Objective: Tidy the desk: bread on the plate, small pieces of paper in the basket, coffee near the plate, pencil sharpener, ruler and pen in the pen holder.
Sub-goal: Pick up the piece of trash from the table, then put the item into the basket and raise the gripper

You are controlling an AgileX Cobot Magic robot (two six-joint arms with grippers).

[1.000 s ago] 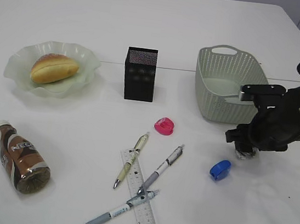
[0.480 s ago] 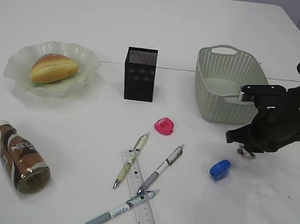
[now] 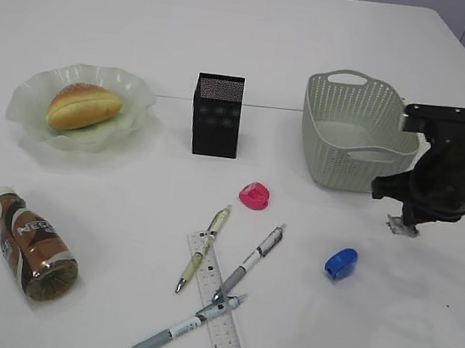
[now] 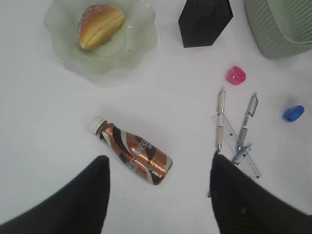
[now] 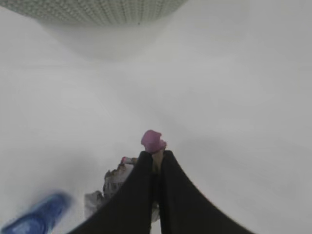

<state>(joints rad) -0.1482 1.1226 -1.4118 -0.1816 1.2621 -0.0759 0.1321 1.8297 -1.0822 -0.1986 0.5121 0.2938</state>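
And here is the scrap of paper [image 5: 152, 141], a small grey-white crumple pinched at the very tip of the right gripper [image 5: 155, 157], whose two dark fingers sit pressed together on it, low in the centre of the right wrist view. Most of it shows just left of those fingers. In the exterior view the right gripper [image 3: 402, 225] hangs at the right edge of the frame, just off the basket's lower right corner.

The basket [image 3: 349, 167] sits upper right, grey-green, perforated, upright on the desk [image 3: 233, 37]. Below it, a blue pencil sharpener [image 3: 341, 263] lies alone, with a pink sharpener [image 3: 255, 196] towards the centre. The black mesh pen holder [image 3: 217, 114] stands mid-frame, left of the basket.

Bottom centre: three pens [image 3: 202, 248] and the clear ruler [image 3: 216, 296] in a loose cluster, with two of the pens crossing the ruler.

Over on the left, the bread [image 3: 84, 106] rests on the ruffled green plate [image 3: 137, 91]. The coffee [image 3: 32, 244] lies on its side at lower left, well apart from the plate.

The left gripper [image 4: 161, 195] shows only in its own view, fingers spread wide at the bottom of the frame, above the desk, nothing between them.
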